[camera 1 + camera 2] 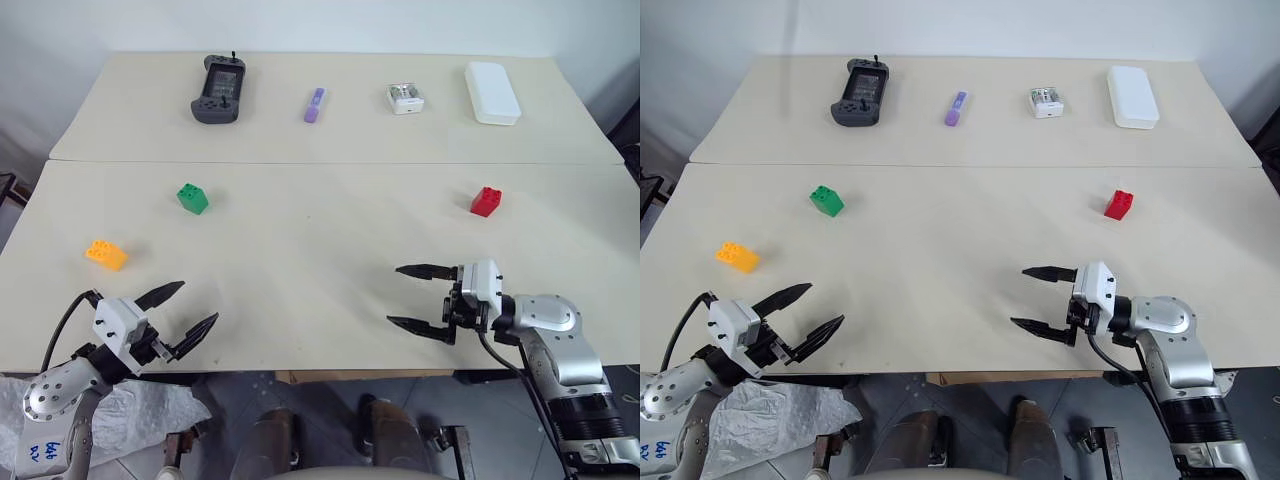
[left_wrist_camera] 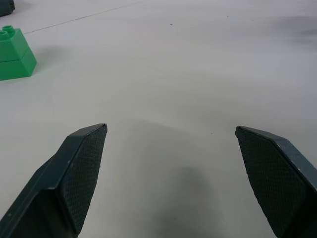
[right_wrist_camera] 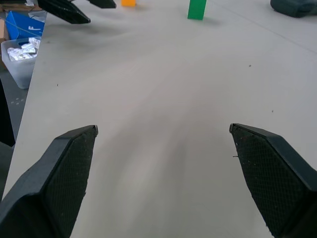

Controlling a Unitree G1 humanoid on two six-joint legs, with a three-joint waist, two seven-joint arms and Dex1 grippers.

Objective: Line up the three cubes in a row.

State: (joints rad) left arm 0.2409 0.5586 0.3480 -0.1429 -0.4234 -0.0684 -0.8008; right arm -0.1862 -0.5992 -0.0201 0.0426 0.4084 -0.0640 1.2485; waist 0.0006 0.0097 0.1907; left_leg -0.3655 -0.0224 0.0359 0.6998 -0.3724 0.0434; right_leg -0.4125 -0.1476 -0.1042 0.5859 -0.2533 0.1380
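my left gripper (image 1: 192,307) has its jaws spread wide with nothing between them, low over the near left edge of the table (image 1: 300,250). my right gripper (image 1: 405,296) is the same, jaws wide apart and empty, over the near right part, pointing toward the left.

out from there, the orange-yellow cube (image 1: 106,254) lies just beyond my left gripper, near the left edge. the green cube (image 1: 192,197) sits farther back and a bit to the right of it. the red cube (image 1: 486,201) is well apart from both, beyond my right gripper.

on the far table i see a dark handheld controller (image 1: 219,89), a purple marker (image 1: 314,104), a small open white box (image 1: 405,98) whose contents i cannot make out, and a white lidded case (image 1: 491,92).
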